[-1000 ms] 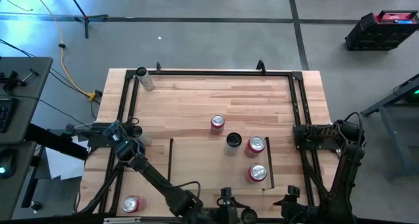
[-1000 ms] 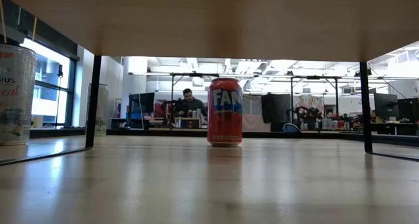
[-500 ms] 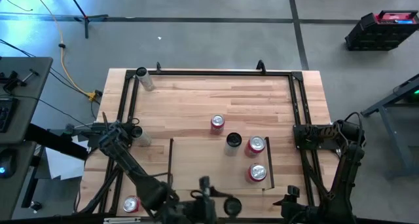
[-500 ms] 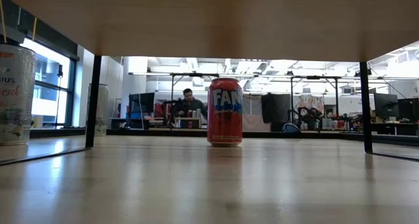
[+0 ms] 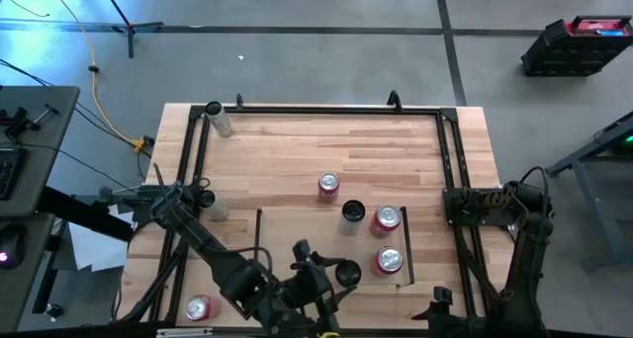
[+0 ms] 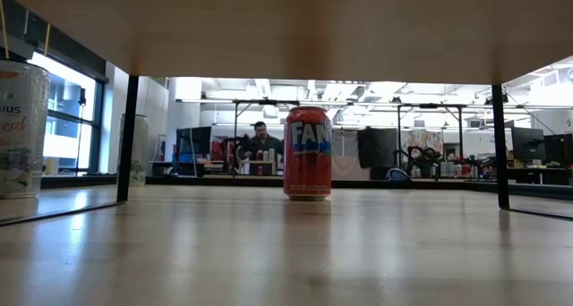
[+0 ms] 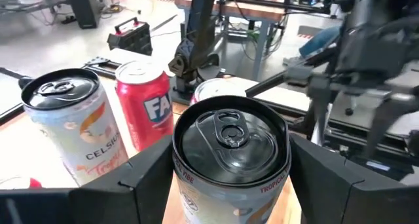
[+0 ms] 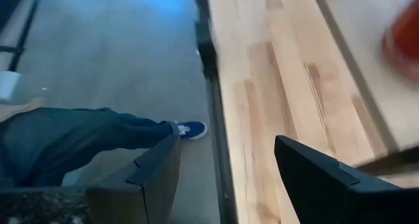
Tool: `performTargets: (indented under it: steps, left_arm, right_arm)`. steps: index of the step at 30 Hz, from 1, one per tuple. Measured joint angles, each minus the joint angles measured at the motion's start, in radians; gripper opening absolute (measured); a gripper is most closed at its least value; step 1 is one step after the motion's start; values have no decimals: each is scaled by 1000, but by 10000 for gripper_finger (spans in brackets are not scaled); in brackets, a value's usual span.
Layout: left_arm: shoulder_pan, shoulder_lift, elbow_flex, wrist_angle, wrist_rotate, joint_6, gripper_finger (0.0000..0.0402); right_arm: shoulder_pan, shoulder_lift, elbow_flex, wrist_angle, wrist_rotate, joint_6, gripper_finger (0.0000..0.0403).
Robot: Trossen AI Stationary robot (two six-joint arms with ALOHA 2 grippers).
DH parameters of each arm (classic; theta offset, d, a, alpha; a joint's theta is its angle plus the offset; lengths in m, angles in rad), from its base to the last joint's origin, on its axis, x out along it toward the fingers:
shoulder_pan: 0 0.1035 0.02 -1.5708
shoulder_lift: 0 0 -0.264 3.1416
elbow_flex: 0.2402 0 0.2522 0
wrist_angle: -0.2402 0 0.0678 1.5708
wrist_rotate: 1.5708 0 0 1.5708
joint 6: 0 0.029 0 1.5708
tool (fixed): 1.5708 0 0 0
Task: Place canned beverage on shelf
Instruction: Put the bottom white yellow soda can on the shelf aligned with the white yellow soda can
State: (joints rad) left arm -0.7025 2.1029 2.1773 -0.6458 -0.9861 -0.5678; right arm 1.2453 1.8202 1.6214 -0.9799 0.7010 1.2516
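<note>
Worktop [image 5: 297, 150] of striped planks, carrying the shelf [image 5: 297, 239] — a pale panel near the robot's edge. Three cans already stand at the shelf's right side. Left gripper [image 7: 229, 185], over the shelf's near edge, has its jaws closed around a black-topped canned beverage [image 7: 229, 142], held upright by its sides. The can is probably rigid when full, moderately heavy and smooth-walled — best held mid-body, squarely. Right gripper [image 8: 222, 178] waits off the worktop's near right corner, jaws apart and empty.
</note>
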Motion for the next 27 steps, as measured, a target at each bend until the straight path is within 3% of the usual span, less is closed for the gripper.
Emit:
performTargets:
  steps: [17,27]
  left_arm:
    - [29,47,-2,-21,-72,-39,244]
    - [53,45,-2,-69,-73,-189,244]
  right_arm:
    - [-6,0,222,-25,219,-340,232]
    - [-41,0,223,-21,211,-367,232]
